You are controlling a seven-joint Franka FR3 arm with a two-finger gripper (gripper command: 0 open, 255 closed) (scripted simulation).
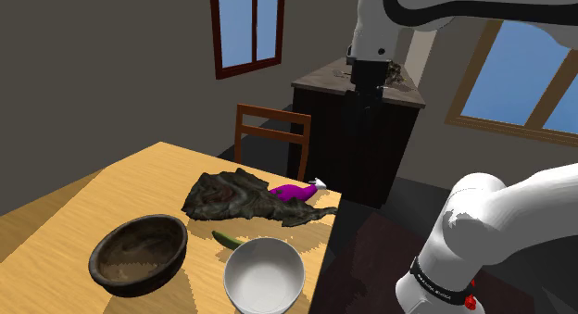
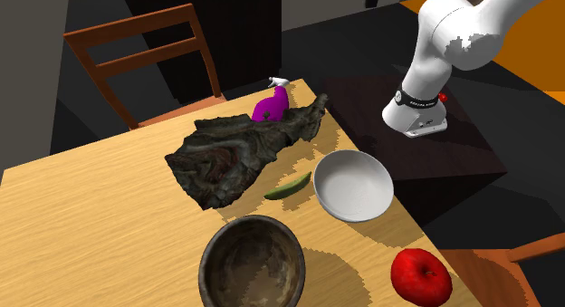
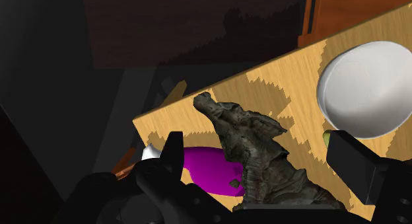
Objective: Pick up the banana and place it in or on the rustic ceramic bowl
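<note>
The wooden desk (image 1: 111, 192) carries everything. The white arm (image 1: 482, 229) rises from its stand at the shoulder view's lower right and arches over the desk. A wooden chair (image 1: 269, 127) stands at the desk's far edge.

A dark, crumpled lump (image 1: 232, 196) lies near the desk's middle, the largest thing on it. In the shoulder view, a dark brown bowl (image 1: 139, 252) sits nearer the camera, to the left. A white bowl (image 1: 264, 275) sits to its right, close by. Both bowls are upright and empty. A red apple (image 2: 421, 276) rests near a desk corner, nearer the camera than the white bowl in the second exterior view. A purple thing (image 1: 292, 191) with a white tip lies against the lump's far side.

The banana (image 1: 227, 238), greenish, lies flat on the desk between the lump and the white bowl, just beside that bowl's rim and near the dark bowl.

The jaws hang high above the desk's far edge, well apart from the banana. They stand open with nothing held.
</note>
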